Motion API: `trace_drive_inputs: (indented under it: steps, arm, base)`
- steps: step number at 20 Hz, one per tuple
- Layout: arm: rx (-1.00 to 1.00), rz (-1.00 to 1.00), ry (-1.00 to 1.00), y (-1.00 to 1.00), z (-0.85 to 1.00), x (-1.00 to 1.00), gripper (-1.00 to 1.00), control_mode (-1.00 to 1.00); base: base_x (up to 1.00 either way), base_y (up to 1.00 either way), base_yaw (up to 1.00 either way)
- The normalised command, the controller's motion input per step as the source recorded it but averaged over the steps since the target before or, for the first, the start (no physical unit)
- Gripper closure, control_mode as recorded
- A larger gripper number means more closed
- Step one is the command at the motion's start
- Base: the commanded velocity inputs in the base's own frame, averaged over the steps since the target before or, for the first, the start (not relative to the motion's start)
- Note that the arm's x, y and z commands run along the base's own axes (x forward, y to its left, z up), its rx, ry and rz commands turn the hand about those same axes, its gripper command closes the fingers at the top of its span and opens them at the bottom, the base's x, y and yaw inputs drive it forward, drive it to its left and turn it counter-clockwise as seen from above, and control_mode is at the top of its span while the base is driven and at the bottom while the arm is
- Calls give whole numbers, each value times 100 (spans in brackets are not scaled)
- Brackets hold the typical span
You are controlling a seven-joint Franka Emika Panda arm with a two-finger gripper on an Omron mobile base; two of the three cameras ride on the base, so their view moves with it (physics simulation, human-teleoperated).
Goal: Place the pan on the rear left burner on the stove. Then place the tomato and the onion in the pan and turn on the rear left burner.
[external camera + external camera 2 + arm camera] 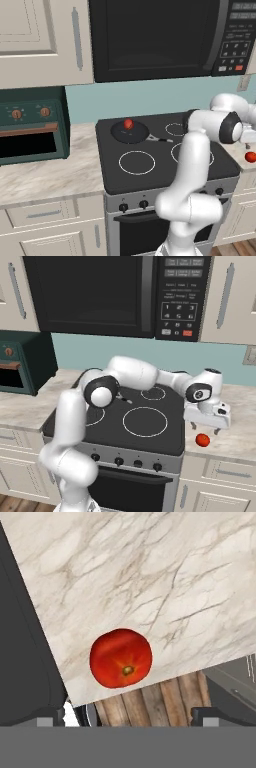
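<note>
The black pan (131, 136) sits at the rear left of the stove (112, 172) and covers the rear left burner; its handle (160, 139) points right. A small reddish round thing (128, 123) lies in the pan, which may be the onion. The tomato (120, 658) (202, 440) rests on the marble counter right of the stove, close to the counter's front edge. My gripper (205, 430) (127, 716) hangs just above the tomato, pointing down. It is open with nothing between its fingers.
Small black knobs (119, 461) line the stove's silver front. A dark green countertop oven (30, 125) stands on the left counter. A black microwave (160, 35) hangs over the stove. Wooden floor (150, 699) shows past the counter edge beside the tomato.
</note>
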Motion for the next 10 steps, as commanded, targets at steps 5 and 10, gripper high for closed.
trace_drive_inputs:
  steps: [5,10]
  arm:
    - [8,0,6,-15,-13,15,-100,-100]
    - [8,0,6,-3,-15,13,-100,-100]
  base:
    - [0,0,0]
    - [0,0,0]
